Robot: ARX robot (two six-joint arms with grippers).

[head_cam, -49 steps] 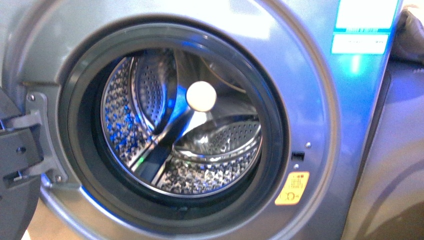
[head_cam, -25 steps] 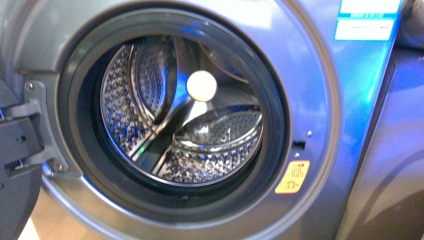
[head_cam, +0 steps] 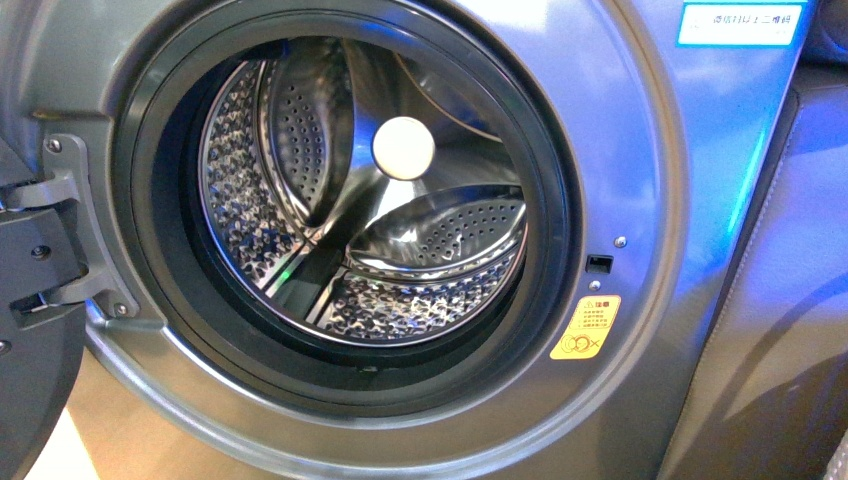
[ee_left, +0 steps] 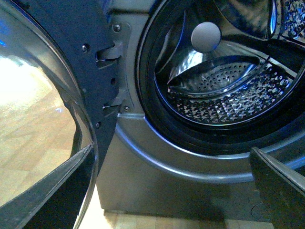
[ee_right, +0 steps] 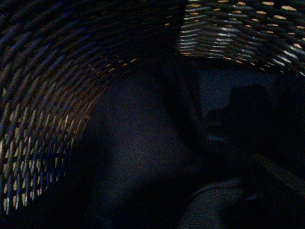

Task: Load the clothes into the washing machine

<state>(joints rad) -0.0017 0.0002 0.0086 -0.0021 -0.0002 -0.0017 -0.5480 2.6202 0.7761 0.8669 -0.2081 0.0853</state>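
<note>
Status: loading not yet started; the washing machine (head_cam: 640, 200) stands with its door (head_cam: 30, 380) swung wide on the hinge (head_cam: 60, 240) at the left edge of the porthole; the steel drum (head_cam: 420, 300) inside the dark gasket (head_cam: 150, 200) holds nothing.

Location of the load: the clothes (ee_right: 138, 157) lie low inside the woven basket (ee_right: 47, 95), seen only in the dim right wrist view; the fabric is bunched, with one fold running up the middle; its long axis cannot be read.

Governing relation: the right arm is the nearer arm by far, its wrist camera already inside the basket wall with the fabric directly ahead and close; the left arm is well apart from the garment and faces the machine instead.

Gripper states:
- left gripper (ee_left: 170, 149): fingers spread wide, nothing between them; it hangs just in front of the lower rim of the porthole, beside the door;
- right gripper: too dark to say whether the jaws stand apart or have closed on cloth.

Judgement: the pick belongs to the right arm; the coming move calls for a firm hold on the fold, a lift clear of the basket rim, then a carry to the drum mouth. The basket does not appear in the front view; its bearing from the porthole cannot be given.
</note>
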